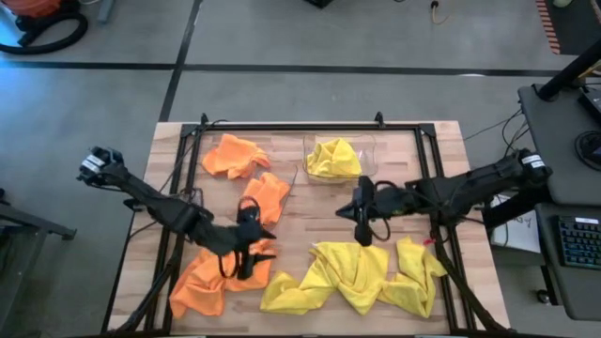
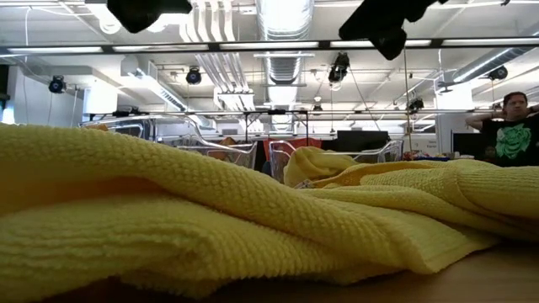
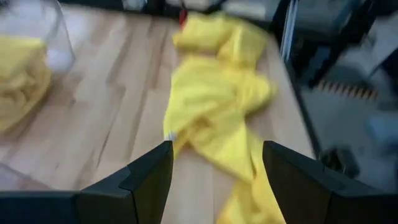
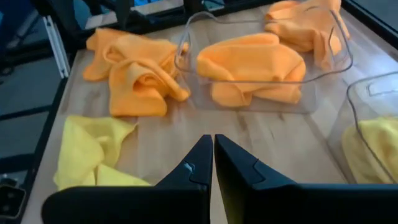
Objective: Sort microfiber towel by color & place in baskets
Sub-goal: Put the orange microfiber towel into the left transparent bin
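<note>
Left claw (image 1: 246, 246), fingers apart and empty, hovers at the orange towel (image 1: 202, 282). Right claw (image 1: 363, 228), fingers together and empty, sits nearer the yellow pile (image 1: 352, 274).

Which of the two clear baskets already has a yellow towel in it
The basket toward the table's far edge, right of the middle, holds a yellow towel. The other basket, to its left, holds an orange towel.

Wooden tabletop (image 1: 300, 202) edged by a black metal frame (image 1: 310, 125). Grey floor (image 1: 282, 38) around it. A keyboard (image 1: 578, 241) lies on a side desk. Beyond the tabletop, ceiling ducts (image 2: 282, 21) and a person (image 2: 510, 128).
</note>
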Robot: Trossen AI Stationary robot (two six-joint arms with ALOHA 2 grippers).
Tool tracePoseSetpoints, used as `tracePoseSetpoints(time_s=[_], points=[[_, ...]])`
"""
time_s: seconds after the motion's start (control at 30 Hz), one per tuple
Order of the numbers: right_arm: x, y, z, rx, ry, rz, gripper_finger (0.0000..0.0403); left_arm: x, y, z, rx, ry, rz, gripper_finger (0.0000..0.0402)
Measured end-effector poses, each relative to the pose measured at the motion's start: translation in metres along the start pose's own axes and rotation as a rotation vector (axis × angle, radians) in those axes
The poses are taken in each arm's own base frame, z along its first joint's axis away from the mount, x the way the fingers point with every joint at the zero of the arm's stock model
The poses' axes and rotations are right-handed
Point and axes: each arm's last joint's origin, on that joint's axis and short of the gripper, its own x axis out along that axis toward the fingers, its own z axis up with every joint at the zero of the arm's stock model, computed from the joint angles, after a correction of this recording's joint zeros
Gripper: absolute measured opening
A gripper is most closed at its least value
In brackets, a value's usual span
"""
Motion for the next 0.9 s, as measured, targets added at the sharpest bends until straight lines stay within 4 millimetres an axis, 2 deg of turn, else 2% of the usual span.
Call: tracePoseSetpoints(time_s=[0.27,0.47,0.63,0.9], points=[[-0.004,0.018,-0.01,0.006,0.039,0.025,0.0013,0.014,-0.041,-0.017,0.065,0.363,0.114,0.0232],[-0.005,0.021,-0.011,0.001,0.037,0.036,0.0013,0.02,-0.07,-0.034,0.128,0.575,0.243,0.0232],[-0.005,0.021,-0.011,0.001,0.032,0.031,0.0013,0.034,-0.076,-0.048,0.12,0.666,0.35,0.0232],[-0.005,0.021,-0.011,0.002,0.029,0.029,0.0013,0.05,-0.077,-0.059,0.096,0.709,0.338,0.0232]])
